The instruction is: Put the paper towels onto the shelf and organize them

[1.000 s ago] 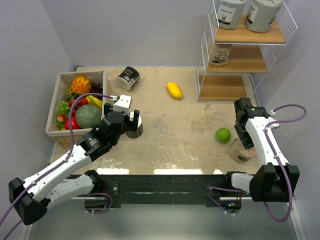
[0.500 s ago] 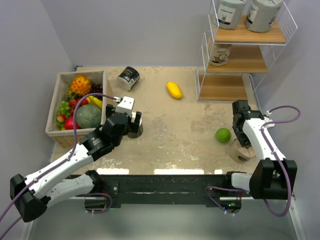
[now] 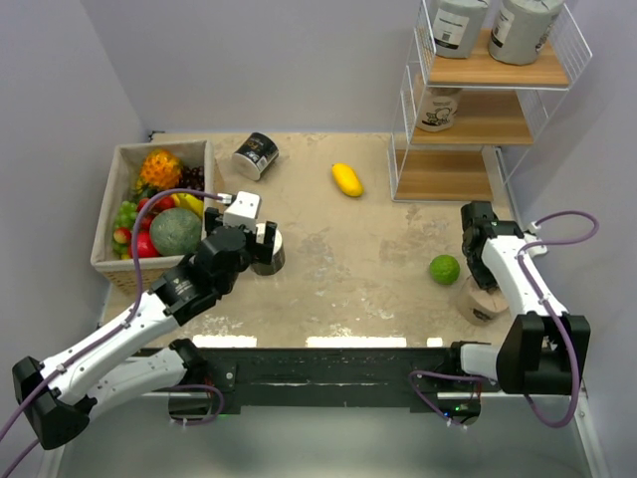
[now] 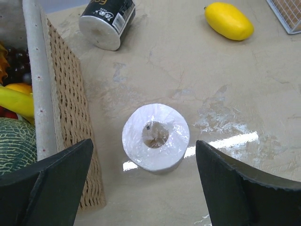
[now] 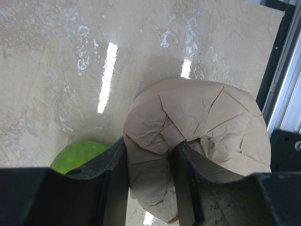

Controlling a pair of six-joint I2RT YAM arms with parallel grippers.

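- Pinching the tan roll [image 5: 211,127], the right gripper [image 5: 150,155] has its jaws clamped on a fold of gathered paper at the roll's end. That roll sits on the table [image 3: 328,284] at the near right, just beside the green fruit [image 3: 445,269].
- Over on the other side, the left gripper [image 4: 143,148] hangs above an upright white-topped roll [image 4: 156,136]. Its jaws are spread wide, one on either side, touching nothing. That roll stands near the fruit box [image 4: 61,108].
- Handling, as I read it: these rolls are light and squashy, and the wrapper is crinkly. It may tear or slip if a roll is lifted by a fold alone.
- A hold across the body, flank to flank, looks safer than the gathered end.
- Roll count: six. Two grey rolls [image 3: 460,25] stand on the top board of the shelf [image 3: 443,174]. One pale-labelled roll [image 3: 438,108] is on the middle board. One black roll [image 3: 256,155] lies on its side at the far end of the table. The other two are the ones at the grippers.
- Loose fruit on the table: two, one yellow fruit [image 3: 346,179] and the green one.
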